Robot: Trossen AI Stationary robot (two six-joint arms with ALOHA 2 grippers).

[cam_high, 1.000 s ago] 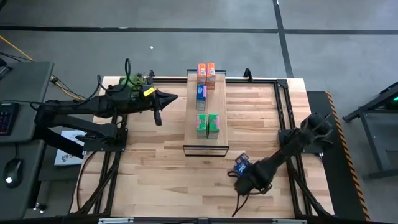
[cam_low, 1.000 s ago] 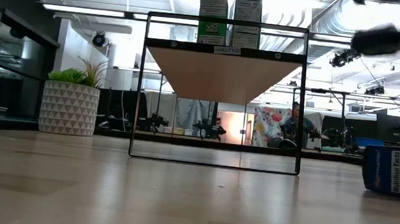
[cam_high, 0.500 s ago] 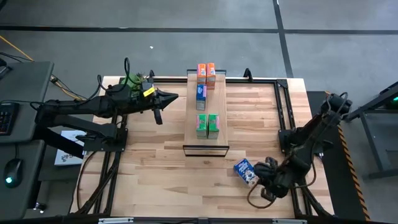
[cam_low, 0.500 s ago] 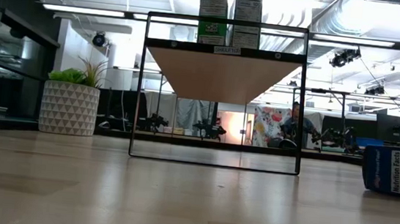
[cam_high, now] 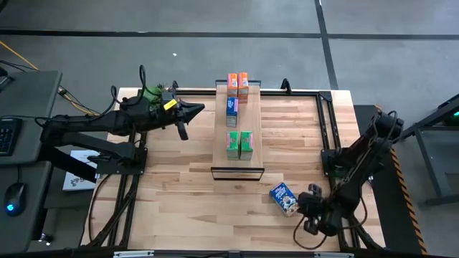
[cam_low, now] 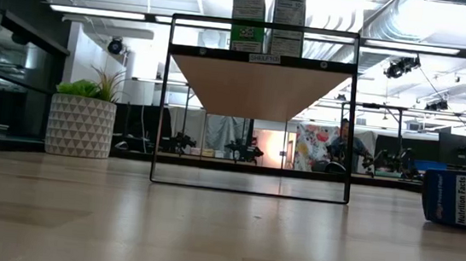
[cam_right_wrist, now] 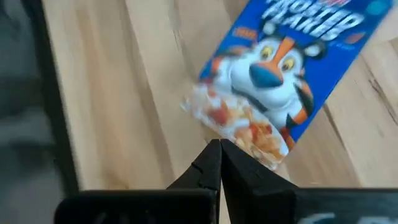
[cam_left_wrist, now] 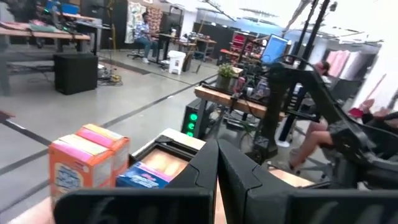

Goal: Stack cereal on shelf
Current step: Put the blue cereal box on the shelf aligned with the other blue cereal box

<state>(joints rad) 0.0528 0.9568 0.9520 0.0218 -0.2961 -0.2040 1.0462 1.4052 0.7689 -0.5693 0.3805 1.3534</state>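
Note:
A blue cereal box (cam_high: 284, 198) lies flat on the table near its near right part, also seen in the low view (cam_low: 461, 199) and the right wrist view (cam_right_wrist: 283, 81). My right gripper (cam_high: 301, 212) is shut and hovers just short of the box's edge (cam_right_wrist: 219, 147). The shelf (cam_high: 239, 154) stands mid-table and carries two orange boxes (cam_high: 237, 84), one blue box (cam_high: 232, 110) and two green boxes (cam_high: 240, 144). My left gripper (cam_high: 202, 109) is shut and waits left of the shelf's far end (cam_left_wrist: 217, 149).
A potted plant (cam_low: 82, 124) stands at the far left corner of the table. A black frame (cam_high: 324, 129) runs around the tabletop edge. Bare wood lies between the shelf and the near edge. People sit at desks in the room behind.
My right arm has drawn back from over the blue box toward the near right corner and folded up. The box stays lying on the table in almost the same place. My left arm has kept still.

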